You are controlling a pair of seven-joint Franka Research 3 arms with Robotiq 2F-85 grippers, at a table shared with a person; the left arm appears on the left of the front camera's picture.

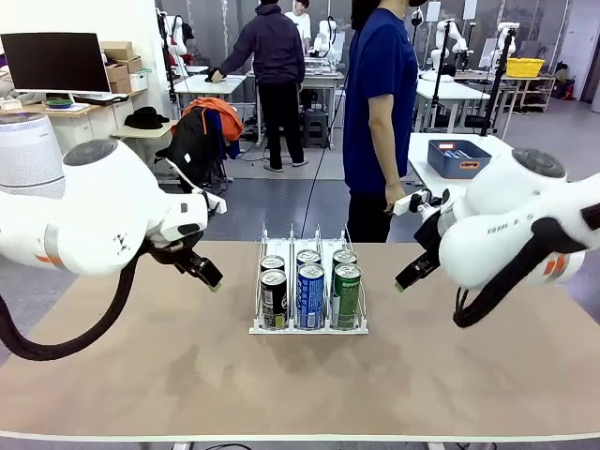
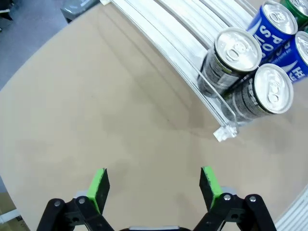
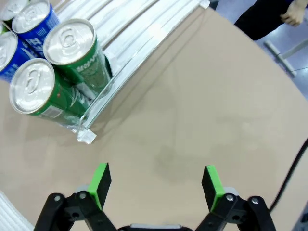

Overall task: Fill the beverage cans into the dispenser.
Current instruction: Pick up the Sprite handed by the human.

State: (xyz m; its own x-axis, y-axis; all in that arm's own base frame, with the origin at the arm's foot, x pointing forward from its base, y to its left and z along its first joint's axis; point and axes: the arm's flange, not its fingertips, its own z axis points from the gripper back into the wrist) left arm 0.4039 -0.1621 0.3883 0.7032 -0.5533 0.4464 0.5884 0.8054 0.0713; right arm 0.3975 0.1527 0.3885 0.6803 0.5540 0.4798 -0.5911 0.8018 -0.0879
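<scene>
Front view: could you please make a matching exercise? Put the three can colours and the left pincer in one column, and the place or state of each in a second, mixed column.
Column one
1. black cans
2. blue cans
3. green cans
4. left pincer

Column two
A. middle lane
B. open, left of the rack
C. right lane
D. left lane

Pairs: 1-D, 2-A, 3-C, 4-B

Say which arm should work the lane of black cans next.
Left, likely. The left fingers, open, hover beside the dispenser on the side where the black cans stand. The right fingers, also open, sit on the opposite side by the green cans, with the blue cans between.
</scene>
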